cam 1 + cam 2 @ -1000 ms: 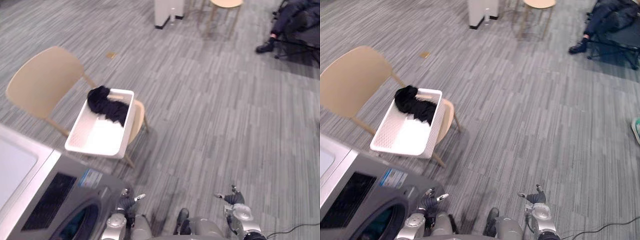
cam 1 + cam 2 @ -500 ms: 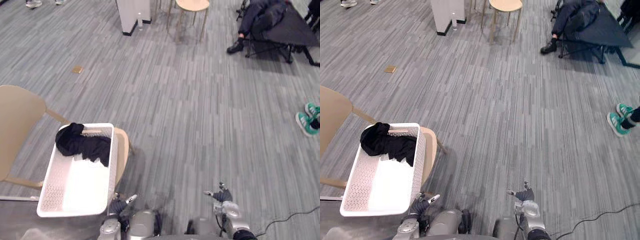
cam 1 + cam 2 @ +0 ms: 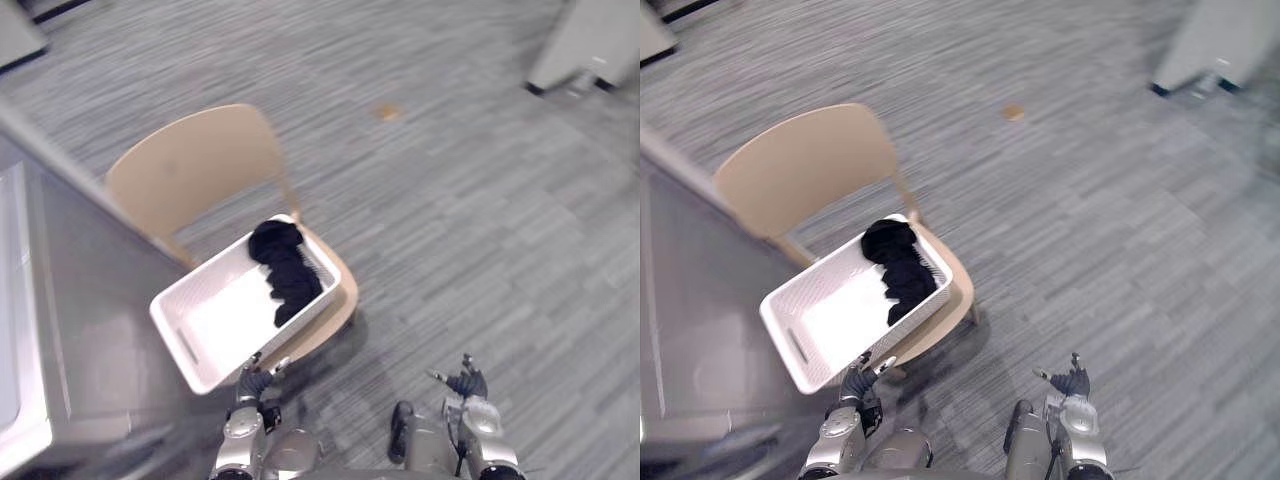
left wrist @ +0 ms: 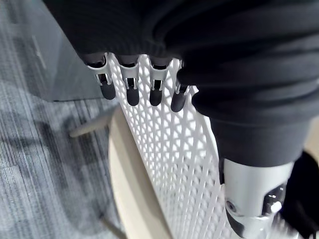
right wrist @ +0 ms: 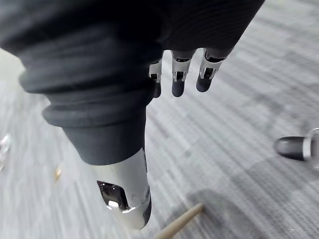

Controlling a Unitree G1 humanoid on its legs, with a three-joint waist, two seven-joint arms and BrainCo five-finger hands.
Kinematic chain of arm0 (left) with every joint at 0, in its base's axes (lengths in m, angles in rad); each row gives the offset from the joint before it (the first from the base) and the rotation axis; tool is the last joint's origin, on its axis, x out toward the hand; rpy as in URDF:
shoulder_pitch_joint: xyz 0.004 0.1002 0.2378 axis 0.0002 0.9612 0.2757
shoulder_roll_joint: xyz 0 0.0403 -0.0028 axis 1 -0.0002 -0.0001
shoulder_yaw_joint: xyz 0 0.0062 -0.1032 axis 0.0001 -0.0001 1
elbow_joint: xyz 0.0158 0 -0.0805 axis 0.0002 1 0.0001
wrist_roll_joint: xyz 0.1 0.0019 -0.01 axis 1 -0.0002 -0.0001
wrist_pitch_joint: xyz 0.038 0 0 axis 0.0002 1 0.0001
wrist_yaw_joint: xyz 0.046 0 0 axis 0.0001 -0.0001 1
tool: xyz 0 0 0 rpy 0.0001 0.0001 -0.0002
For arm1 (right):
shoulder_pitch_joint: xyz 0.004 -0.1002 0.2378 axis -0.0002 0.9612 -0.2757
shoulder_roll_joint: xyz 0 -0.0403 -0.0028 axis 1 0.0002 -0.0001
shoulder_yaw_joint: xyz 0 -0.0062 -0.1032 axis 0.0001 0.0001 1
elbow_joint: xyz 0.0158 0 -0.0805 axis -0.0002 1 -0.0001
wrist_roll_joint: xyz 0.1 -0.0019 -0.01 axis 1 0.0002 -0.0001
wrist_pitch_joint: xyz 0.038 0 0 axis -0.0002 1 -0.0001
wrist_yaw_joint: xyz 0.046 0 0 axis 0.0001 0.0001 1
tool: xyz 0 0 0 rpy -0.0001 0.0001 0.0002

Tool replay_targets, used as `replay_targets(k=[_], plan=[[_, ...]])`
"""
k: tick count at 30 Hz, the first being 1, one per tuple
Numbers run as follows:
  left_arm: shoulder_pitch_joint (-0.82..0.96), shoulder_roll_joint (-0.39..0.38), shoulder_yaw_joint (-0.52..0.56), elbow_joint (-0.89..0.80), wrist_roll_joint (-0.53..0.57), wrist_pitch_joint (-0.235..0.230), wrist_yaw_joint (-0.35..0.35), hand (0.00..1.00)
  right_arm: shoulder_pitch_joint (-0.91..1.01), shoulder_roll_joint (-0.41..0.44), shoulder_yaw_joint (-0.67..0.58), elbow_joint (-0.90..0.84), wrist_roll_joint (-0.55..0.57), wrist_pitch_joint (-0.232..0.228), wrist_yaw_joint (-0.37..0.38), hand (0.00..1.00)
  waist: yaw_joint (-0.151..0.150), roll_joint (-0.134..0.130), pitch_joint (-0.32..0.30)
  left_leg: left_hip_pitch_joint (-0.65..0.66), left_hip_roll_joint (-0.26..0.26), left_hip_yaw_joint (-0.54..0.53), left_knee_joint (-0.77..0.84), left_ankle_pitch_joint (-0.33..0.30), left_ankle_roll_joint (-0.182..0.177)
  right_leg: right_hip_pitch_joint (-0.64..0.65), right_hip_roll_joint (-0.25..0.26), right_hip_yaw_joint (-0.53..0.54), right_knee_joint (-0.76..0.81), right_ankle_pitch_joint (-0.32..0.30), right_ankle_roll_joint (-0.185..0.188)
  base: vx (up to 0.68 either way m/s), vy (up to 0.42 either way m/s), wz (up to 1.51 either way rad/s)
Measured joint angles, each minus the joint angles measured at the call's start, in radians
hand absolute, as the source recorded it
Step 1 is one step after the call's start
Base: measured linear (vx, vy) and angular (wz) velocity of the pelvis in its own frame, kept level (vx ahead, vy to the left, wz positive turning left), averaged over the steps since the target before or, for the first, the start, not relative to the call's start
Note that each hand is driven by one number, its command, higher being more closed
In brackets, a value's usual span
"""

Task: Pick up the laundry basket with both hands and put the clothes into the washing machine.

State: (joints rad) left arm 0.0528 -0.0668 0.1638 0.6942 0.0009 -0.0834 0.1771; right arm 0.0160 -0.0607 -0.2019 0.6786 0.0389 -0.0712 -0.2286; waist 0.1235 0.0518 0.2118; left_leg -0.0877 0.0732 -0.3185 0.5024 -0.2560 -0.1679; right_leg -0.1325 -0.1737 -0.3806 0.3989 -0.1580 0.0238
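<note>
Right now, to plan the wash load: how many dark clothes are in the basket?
1 dark bundle, at the basket's far end; more pieces may be hidden inside it.

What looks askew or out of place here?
The laundry basket sits skewed on the chair, its near end jutting past the seat, black clothes bunched at the far end. Neither the left hand nor right hand grips it.
</note>
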Motion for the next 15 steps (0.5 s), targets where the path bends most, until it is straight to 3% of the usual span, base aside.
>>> replay_targets(k=[3,6,9,11,14,15], plan=[[0.021,0.001,-0.002,-0.029,-0.01,-0.007,0.001,0.0,-0.021,-0.004,-0.033,0.0,0.001,-0.011,-0.013,0.0,0.0,-0.016,-0.021,-0.047,0.068,0.284,-0.069,0.048,0.043,0.08,-0.023,-0.142,-0.064,-0.001,-0.001,0.09,-0.022,1.98],[0.048,0.024,-0.022,-0.029,-0.011,-0.01,0.003,0.0,-0.073,-0.008,-0.047,0.037,0.001,-0.012,-0.014,0.0,0.006,-0.024,-0.023,-0.077,0.084,0.422,-0.104,0.051,0.047,0.136,-0.031,-0.231,-0.121,0.009,0.016,0.05,0.08,1.27],[0.078,0.056,-0.047,0.006,-0.012,-0.01,0.004,0.0,-0.08,-0.003,-0.047,0.061,-0.001,-0.012,-0.013,0.0,0.029,-0.039,-0.035,-0.07,0.06,0.445,-0.118,0.06,0.062,0.17,-0.043,-0.249,-0.162,0.027,0.043,0.06,0.151,0.46],[0.085,0.078,-0.048,0.033,-0.012,-0.008,0.003,0.0,-0.097,-0.011,-0.055,0.081,-0.011,-0.008,-0.014,0.0,0.026,-0.047,-0.038,-0.065,0.038,0.445,-0.143,0.068,0.076,0.149,-0.076,-0.249,-0.113,0.026,0.043,0.07,0.134,0.08],[0.107,0.096,-0.065,0.046,-0.009,-0.009,0.0,0.0,-0.085,-0.03,-0.051,0.078,-0.044,0.01,-0.025,0.0,0.008,-0.06,-0.029,0.008,0.002,0.437,-0.168,0.063,0.098,0.083,-0.185,-0.187,0.189,0.034,0.031,0.02,0.102,0.22],[0.113,0.108,-0.078,0.047,-0.008,-0.009,-0.001,0.0,-0.081,-0.034,-0.043,0.063,-0.052,0.014,-0.031,0.0,-0.012,-0.065,-0.027,0.035,-0.006,0.425,-0.174,0.05,0.119,0.044,-0.206,-0.117,0.305,0.064,-0.015,0.05,0.058,0.46]])
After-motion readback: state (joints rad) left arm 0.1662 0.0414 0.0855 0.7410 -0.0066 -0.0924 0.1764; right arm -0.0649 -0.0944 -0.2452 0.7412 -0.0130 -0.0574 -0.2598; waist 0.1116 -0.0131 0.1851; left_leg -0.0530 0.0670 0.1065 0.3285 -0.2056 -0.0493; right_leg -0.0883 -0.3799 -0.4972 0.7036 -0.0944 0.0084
